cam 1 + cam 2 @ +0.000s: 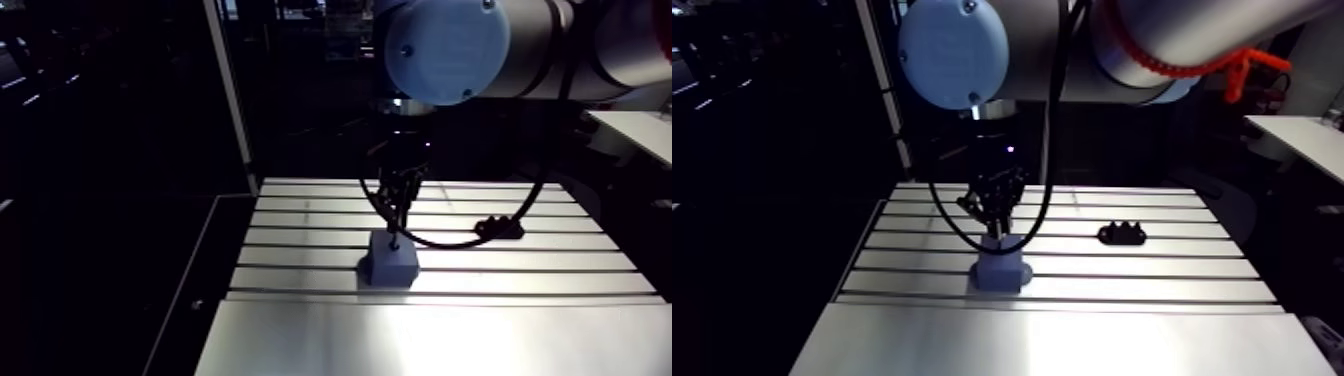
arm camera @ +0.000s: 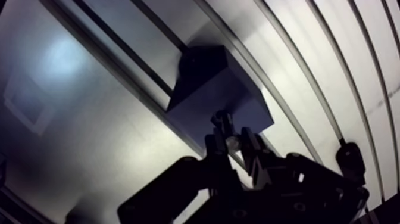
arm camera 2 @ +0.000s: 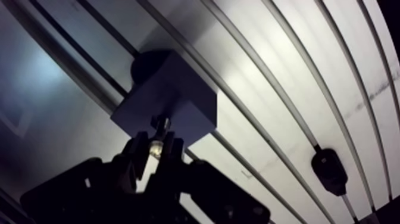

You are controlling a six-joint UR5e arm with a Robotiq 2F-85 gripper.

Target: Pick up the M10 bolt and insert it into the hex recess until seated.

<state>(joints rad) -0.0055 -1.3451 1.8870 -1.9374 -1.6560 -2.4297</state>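
The gripper (image 2: 233, 145) is clenched on the bolt (image 2: 222, 121), pinching the shiny shank between its two fingertips (image 2: 213, 145). The bolt's dark end juts out ahead of them, over the top face of the grey block (image 2: 217, 89). In the wrist view, that end overlaps the block's near edge, and whether it touches the face cannot be told. No recess can be made out on the block in this light.

In the arm view, the gripper hangs straight down over the block (image 1: 390, 262) with the bolt upright, its lower end at the block's top. The block sits on the slotted table (image 1: 450, 330) near its front slots. A small black fitting (image 1: 1121, 233) lies in a slot well apart from it.
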